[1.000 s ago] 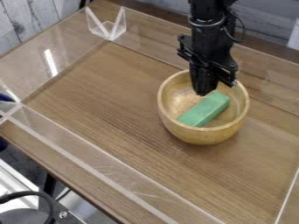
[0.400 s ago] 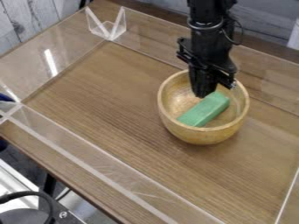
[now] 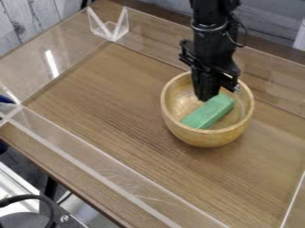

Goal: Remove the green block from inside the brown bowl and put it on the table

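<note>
Inside brown bowl (image 3: 181, 130): green block (image 3: 209, 114) | lettering: none legible

We have just one view. We look down at a slant from above the surface (image 3: 89, 102), facing across it. We are near enough to see inside the bowl (image 3: 179, 129), but far enough back to see much of the surface around it.

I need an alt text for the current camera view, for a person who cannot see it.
A green block lies inside a round tan wooden bowl on a brown wooden table. A black robot gripper reaches down over the bowl's far side.
</note>
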### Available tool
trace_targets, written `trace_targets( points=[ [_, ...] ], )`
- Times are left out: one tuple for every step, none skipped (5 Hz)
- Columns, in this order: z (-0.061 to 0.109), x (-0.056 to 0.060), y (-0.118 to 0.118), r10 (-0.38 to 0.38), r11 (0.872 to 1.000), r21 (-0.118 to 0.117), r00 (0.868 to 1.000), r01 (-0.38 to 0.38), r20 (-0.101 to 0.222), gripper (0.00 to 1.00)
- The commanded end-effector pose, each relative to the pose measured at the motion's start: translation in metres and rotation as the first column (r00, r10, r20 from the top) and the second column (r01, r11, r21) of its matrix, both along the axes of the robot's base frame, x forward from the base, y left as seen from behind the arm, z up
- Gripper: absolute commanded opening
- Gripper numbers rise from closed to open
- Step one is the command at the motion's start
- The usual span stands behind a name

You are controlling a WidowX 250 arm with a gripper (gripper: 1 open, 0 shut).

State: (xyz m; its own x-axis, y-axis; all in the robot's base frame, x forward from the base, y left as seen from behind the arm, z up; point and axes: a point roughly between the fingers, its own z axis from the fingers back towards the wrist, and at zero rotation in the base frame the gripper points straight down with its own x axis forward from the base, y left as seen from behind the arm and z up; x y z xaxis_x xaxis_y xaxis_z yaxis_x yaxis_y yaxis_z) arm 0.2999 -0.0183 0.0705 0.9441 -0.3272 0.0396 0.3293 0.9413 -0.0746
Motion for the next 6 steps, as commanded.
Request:
trace_targets(
  points=[
    [0.028, 0.012, 0.005, 0.012, 1.000, -0.001, 0.996, -0.012, 0.089, 0.00],
    [0.036, 0.011, 0.006, 0.014, 1.000, -0.002, 0.995, -0.014, 0.102, 0.00],
    [0.043, 0.011, 0.007, 0.015, 1.000, -0.004, 0.994, -0.015, 0.112, 0.00],
    [0.044, 0.011, 0.008, 0.016, 1.000, -0.006, 0.993, -0.016, 0.114, 0.00],
    [0.044, 0.012, 0.008, 0.017, 1.000, -0.008, 0.993, -0.016, 0.114, 0.00],
    [0.044, 0.013, 0.008, 0.018, 1.000, -0.011, 0.993, -0.017, 0.115, 0.00]
  ],
)
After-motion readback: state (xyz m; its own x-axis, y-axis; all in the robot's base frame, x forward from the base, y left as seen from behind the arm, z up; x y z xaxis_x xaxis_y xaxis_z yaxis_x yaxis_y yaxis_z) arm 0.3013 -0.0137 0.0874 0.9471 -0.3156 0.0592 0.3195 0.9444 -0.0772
